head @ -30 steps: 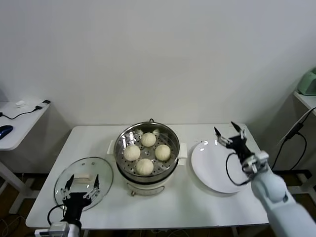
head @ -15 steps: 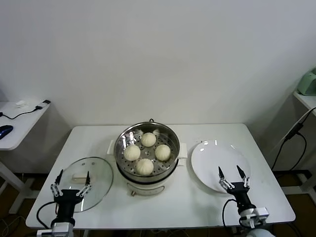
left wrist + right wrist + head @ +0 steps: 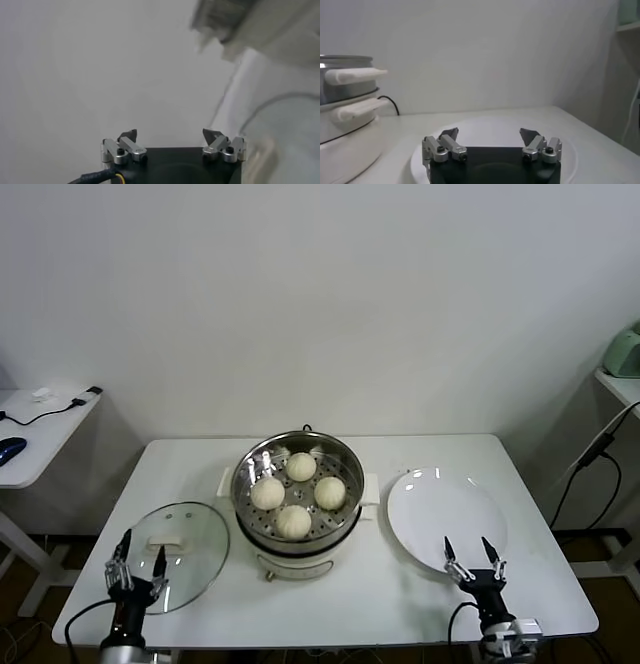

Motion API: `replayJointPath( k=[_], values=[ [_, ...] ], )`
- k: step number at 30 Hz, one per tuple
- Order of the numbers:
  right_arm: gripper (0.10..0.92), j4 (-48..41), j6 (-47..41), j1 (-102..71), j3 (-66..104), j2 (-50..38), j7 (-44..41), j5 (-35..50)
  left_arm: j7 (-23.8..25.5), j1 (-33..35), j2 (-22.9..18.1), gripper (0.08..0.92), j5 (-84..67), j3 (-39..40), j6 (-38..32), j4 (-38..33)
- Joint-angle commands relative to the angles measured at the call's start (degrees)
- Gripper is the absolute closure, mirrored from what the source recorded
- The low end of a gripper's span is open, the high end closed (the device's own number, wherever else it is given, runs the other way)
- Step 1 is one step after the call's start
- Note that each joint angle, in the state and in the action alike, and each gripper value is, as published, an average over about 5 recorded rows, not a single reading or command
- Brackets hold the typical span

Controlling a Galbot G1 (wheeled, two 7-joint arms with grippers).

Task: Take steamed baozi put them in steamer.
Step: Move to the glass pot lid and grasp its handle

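A: Where were the steamed baozi [image 3: 297, 494]?

B: All four sat inside the steamer [image 3: 298, 506], on its tray with the little holes. One was at 12 o'clock, one at 3, one at 6 and one at 9. They sat close together in a ring.

A: And where was the steamer?

B: It stood in the middle of the white bench [image 3: 400, 594], a bit toward the back. It had a shiny metal pot and a white base.

A: What was next to it?

B: The round glass lid [image 3: 176, 553] lay flat on the bench at about 8 o'clock from the steamer, just beside it. The white plate [image 3: 445, 519] lay at 3 o'clock from the steamer, also just beside it. Nothing could be seen on the plate.

A: What about the left gripper [image 3: 135, 569]?

B: It was raised well above the front edge of the bench, by the near rim of the glass lid. Its jaws were wide apart and held nothing.

A: And the right gripper [image 3: 476, 566]?

B: It was lower, at the front edge too, at the near rim of the plate. Its jaws were wide apart and held nothing. In the right wrist view, the right gripper [image 3: 491, 138] pointed across the plate [image 3: 485, 127], with the steamer [image 3: 347, 107] off to one side.
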Motion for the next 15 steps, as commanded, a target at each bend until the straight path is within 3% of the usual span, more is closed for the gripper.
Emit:
replayJointPath(
  k=[1, 15],
  values=[
    [0.203, 0.7, -1.2, -0.8, 0.1, 0.3, 1.3, -0.2, -3.5, -2.9, 0.9, 0.177, 18.8, -0.2, 2.7, 9.9],
    [0.203, 2.9, -1.9, -1.4, -0.5, 0.3, 2.6, -1.2, -3.2, -8.8, 0.5, 0.177, 18.9, 0.6, 4.4, 15.4]
  ],
)
